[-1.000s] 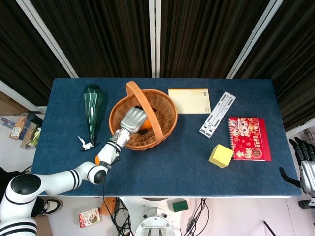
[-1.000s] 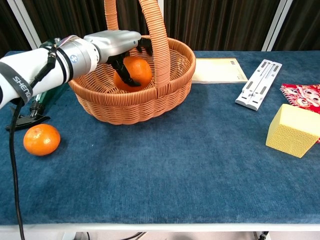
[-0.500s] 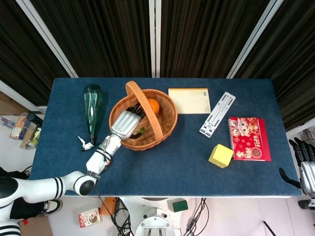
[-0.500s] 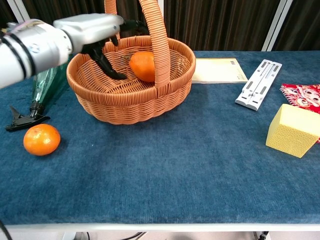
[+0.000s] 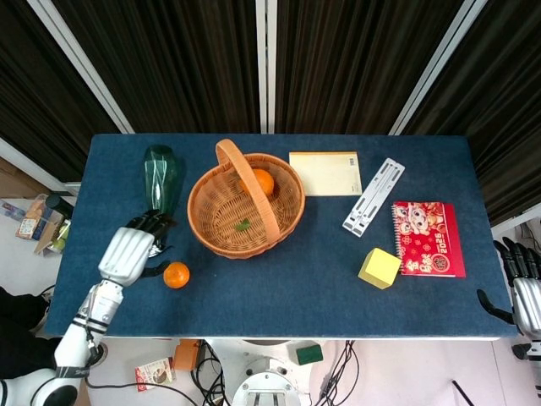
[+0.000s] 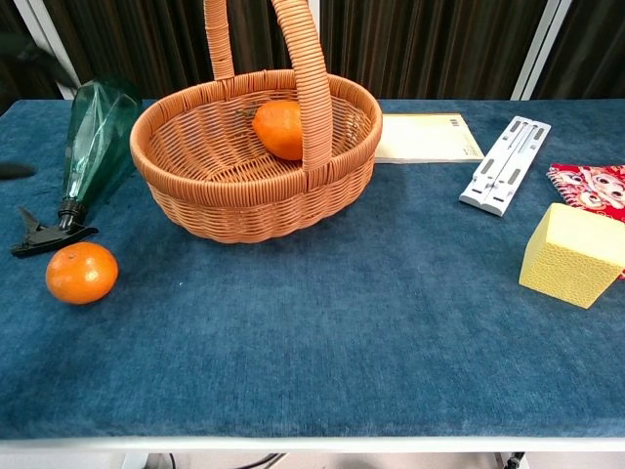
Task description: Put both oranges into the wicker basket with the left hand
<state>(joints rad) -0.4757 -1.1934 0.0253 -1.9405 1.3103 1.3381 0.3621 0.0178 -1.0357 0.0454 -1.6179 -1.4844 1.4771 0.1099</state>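
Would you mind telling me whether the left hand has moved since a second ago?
Yes. The left hand has left the basket and now hangs left of it, empty, beside the second orange on the table.

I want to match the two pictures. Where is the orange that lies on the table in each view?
Head view: orange on the table, lower left, beside the left hand.
Chest view: same orange, far left, near the front.
Shared landmark: the green bottle just behind it.
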